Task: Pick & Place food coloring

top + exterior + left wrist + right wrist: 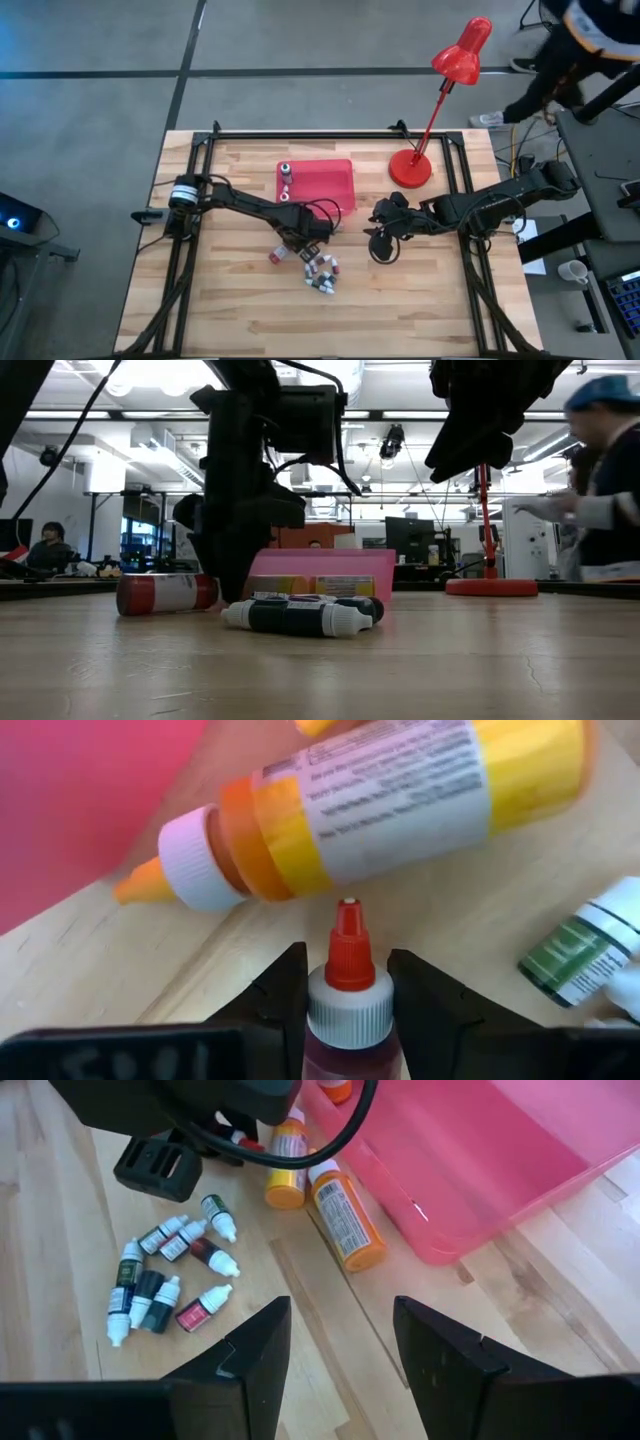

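The left gripper [348,995] is down at the table just in front of the red tray [330,185], its two fingers [285,995] standing on either side of a small red-capped dropper bottle [348,990] with a white collar; the fingers sit right at the collar, pinching it or very nearly so. Just beyond that bottle's tip lies an orange bottle [400,805] on its side, with a white printed label and a white cap. A green-labelled bottle [585,945] lies near it. The rest of the food coloring [322,272] lies in a loose cluster on the wooden table [230,310], a little farther from the tray. Two bottles are inside the tray. The right gripper [335,1355] hovers beside the tray, near the red desk lamp [440,110], fingers spread and holding nothing.
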